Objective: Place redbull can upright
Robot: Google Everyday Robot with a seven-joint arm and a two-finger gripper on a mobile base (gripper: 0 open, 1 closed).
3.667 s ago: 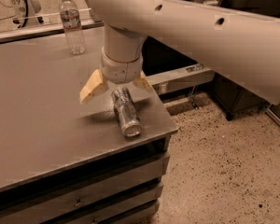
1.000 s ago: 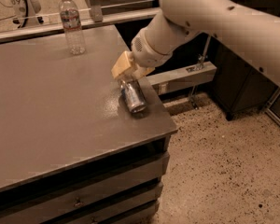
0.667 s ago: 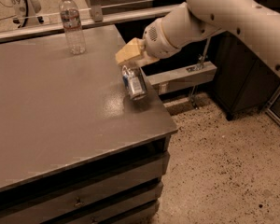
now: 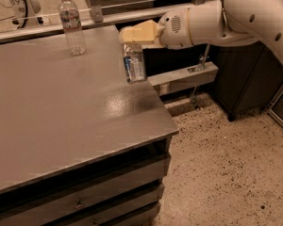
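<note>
The redbull can [image 4: 134, 63], silver with blue patches, hangs nearly upright over the right side of the grey table [image 4: 56, 112]. My gripper [image 4: 133, 44] comes in from the right on the white arm [image 4: 217, 18] and is shut on the can's upper end with its cream-coloured fingers [image 4: 139, 33]. The can's bottom end sits at or just above the table top near the right edge; I cannot tell if it touches.
A clear plastic water bottle [image 4: 72, 24] with a white cap stands upright at the back of the table. The table's right edge [image 4: 167, 119] drops to a speckled floor. A rail runs behind the table, and dark cabinets stand at the right.
The can has gone from lying tilted on the table to hanging nearly upright. The gripper has risen and swung toward the back right, and the arm now reaches in from the right.
</note>
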